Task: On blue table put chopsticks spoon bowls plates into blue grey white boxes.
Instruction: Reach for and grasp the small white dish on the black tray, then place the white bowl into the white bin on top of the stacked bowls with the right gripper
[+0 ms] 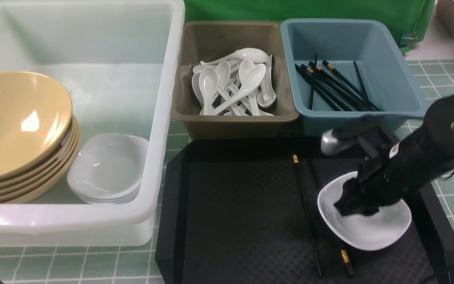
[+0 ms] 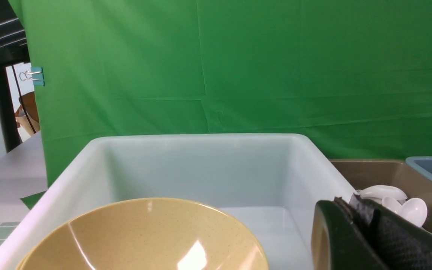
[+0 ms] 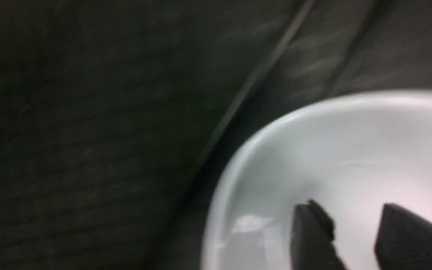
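Plates lie stacked in the white tub beside the bowls; one more plate sits on the black tray's right side. The right arm slants down into it, the right gripper parted over its hollow, gripping nothing. Blur smears that wrist view. The left gripper, pressed shut and empty, shows only in its own camera, cut off at the frame's edge.

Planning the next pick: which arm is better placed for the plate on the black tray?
Right. The right gripper is open at the plate on the black tray; the left gripper is shut, off by the white tub.
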Available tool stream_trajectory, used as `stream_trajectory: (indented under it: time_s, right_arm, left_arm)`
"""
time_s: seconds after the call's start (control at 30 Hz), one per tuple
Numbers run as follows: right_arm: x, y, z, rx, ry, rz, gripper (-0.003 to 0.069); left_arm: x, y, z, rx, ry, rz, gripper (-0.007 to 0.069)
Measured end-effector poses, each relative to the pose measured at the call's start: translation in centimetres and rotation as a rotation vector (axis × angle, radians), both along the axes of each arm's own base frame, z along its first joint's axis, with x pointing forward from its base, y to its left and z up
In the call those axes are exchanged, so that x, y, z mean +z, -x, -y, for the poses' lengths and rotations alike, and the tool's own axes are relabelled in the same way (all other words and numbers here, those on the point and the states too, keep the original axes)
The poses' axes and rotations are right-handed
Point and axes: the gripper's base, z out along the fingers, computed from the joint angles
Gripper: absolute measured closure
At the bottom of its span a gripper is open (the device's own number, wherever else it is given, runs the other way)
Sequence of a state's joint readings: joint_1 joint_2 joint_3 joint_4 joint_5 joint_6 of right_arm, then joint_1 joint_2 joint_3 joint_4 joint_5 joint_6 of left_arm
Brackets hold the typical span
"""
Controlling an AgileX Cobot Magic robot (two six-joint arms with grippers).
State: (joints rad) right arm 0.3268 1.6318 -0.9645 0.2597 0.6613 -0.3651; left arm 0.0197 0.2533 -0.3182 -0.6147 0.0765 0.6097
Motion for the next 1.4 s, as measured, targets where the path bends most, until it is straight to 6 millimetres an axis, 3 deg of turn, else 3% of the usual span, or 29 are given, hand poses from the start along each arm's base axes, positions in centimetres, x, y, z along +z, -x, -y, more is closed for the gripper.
stream_trajectory:
  time_s: [0.07,0.2,0.33,0.37,0.47,0.6,0.8,0.87,1.03,1.17,1.23,1.27,1.3,1.33,1.4]
  right_arm:
    - [1.9,-1.0,1.2,-0.041,0.047,0.055,0.0286]
    - [2.8,-2.2,4.1,-0.145,0.102,0.094,0.02]
    - [1.6,-2.8,6.1,-0.224,0.12,0.053,0.0178]
    - [0.3,-3.2,6.8,-0.257,0.127,-0.001,0.0176]
    - [-1.0,-3.3,6.7,-0.266,0.125,-0.06,0.0176]
    - [-3.1,-3.3,5.7,-0.265,0.032,-0.171,0.0225]
    - [-3.2,-3.1,5.2,-0.236,-0.014,-0.201,0.0426]
    - [-2.9,-3.0,5.1,-0.229,-0.031,-0.202,0.0461]
    - [0.1,-2.0,4.8,-0.191,-0.052,-0.201,0.0556]
    - [5.2,-0.7,3.6,-0.107,-0.061,-0.097,0.0592]
    - [10.6,0.2,1.4,-0.05,-0.13,0.11,0.0592]
    - [10.6,0.2,1.1,-0.047,-0.135,0.116,0.0592]
    - [13.4,0.5,-1.1,-0.016,-0.231,0.243,0.0592]
    - [14.2,0.4,-2.0,-0.013,-0.278,0.294,0.0592]
    - [16.0,0.3,-5.6,0.004,-0.462,0.407,0.0592]
  left_arm:
    - [0.0,0.0,0.0,-0.001,0.0,-0.001,0.062]
    - [0.0,0.0,0.0,0.0,-0.001,-0.001,0.062]
    - [-0.1,0.0,0.0,-0.001,0.0,-0.002,0.062]
    - [-0.1,0.0,0.0,0.0,0.0,-0.004,0.062]
    - [-0.2,0.0,0.0,0.0,0.0,-0.006,0.062]
    - [-0.2,-0.1,-0.1,0.007,0.001,0.002,0.062]
    - [-0.3,-0.1,-0.1,0.015,0.002,0.006,0.062]
    - [-0.4,-0.1,-0.2,0.024,0.005,0.014,0.062]
    - [-0.5,-0.1,-0.2,0.025,0.008,0.012,0.062]
    - [-0.5,-0.1,-0.2,0.025,0.012,0.012,0.062]
    - [-0.5,-0.1,-0.2,0.024,0.017,0.012,0.062]
    - [-0.5,-0.1,-0.2,0.024,0.018,0.012,0.062]
    - [-0.5,-0.1,-0.2,0.024,0.018,0.012,0.062]
    - [-0.5,-0.1,-0.2,0.024,0.018,0.012,0.062]
    - [-0.5,-0.1,-0.2,0.024,0.019,0.012,0.062]
